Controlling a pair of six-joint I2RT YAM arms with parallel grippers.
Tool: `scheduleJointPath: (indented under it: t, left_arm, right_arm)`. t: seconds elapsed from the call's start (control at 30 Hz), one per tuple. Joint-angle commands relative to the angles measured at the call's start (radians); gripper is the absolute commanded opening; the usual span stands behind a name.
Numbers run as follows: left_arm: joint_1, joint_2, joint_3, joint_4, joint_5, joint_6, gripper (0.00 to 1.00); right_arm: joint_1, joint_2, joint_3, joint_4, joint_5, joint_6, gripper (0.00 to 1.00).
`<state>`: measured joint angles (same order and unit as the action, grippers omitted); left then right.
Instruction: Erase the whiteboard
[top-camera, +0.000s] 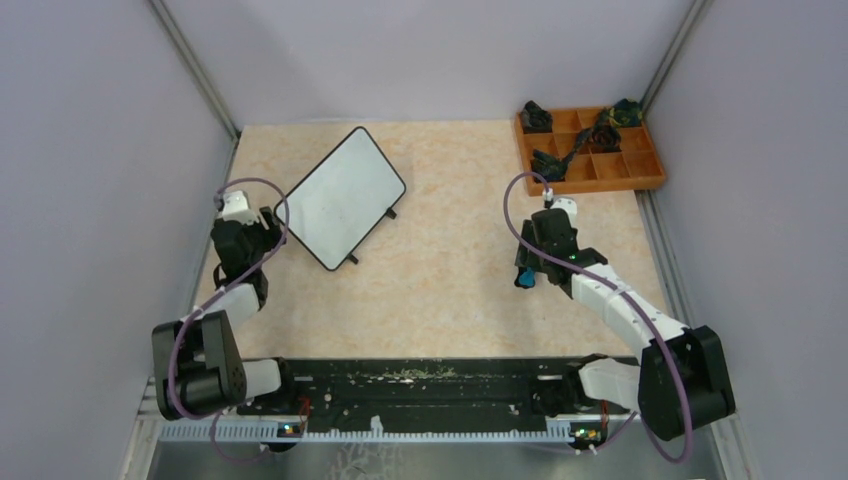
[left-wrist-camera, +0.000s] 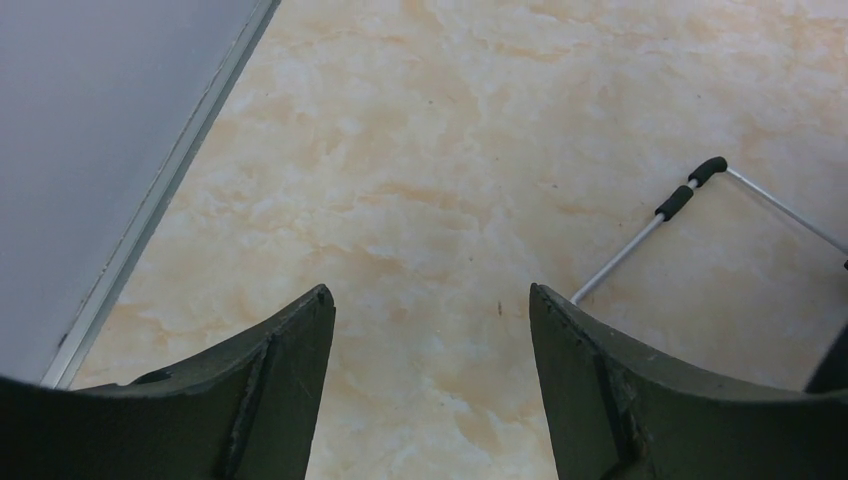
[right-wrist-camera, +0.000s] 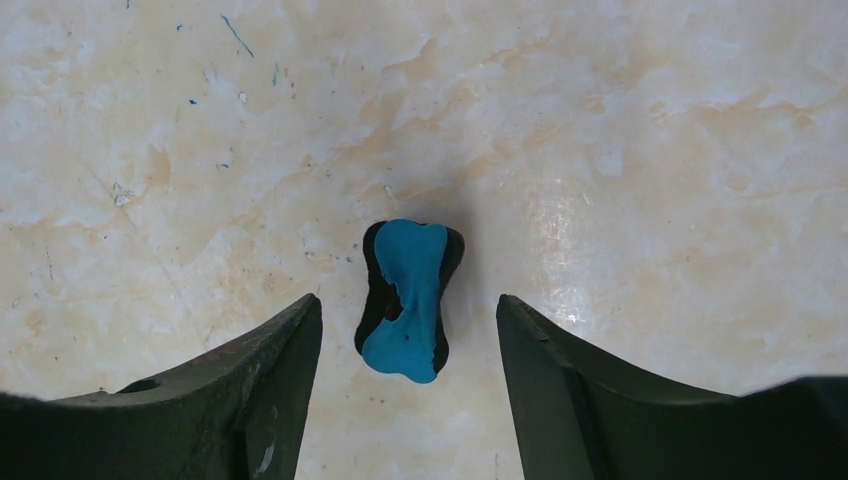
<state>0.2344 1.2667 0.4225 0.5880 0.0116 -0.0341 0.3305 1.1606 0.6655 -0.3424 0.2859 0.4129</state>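
Left end effector (left-wrist-camera: 430, 296) spread, empty — just beside whiteboard (top-camera: 345, 195); right end effector (right-wrist-camera: 408, 312) spread either side of blue eraser (right-wrist-camera: 405, 258).

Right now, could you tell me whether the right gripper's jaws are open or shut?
Open. The right gripper shows its jaws wide apart in the wrist view, the blue eraser lying between them, touching neither.

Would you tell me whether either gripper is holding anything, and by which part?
Nothing is held: the left gripper is open and empty, the right gripper open around the blue eraser without touching it.
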Motion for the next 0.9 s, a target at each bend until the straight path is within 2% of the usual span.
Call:
scheduleJointPath:
  t: [0.0, 0.27, 0.87]
  left_arm:
    - [-0.049, 0.007, -0.023, 0.084, -0.055, -0.015, 0.76]
    - [-0.091, 0.034, -0.033, 0.108, -0.060, 0.002, 0.76]
    - [-0.091, 0.027, -0.024, 0.079, -0.120, 0.014, 0.78]
  right_arm:
    - [-0.007, 0.006, 0.003, 0.039, 0.007, 0.004, 0.64]
    - [-0.007, 0.012, 0.006, 0.046, 0.011, -0.005, 0.64]
    - [-0.007, 0.011, -0.007, 0.062, -0.007, -0.013, 0.64]
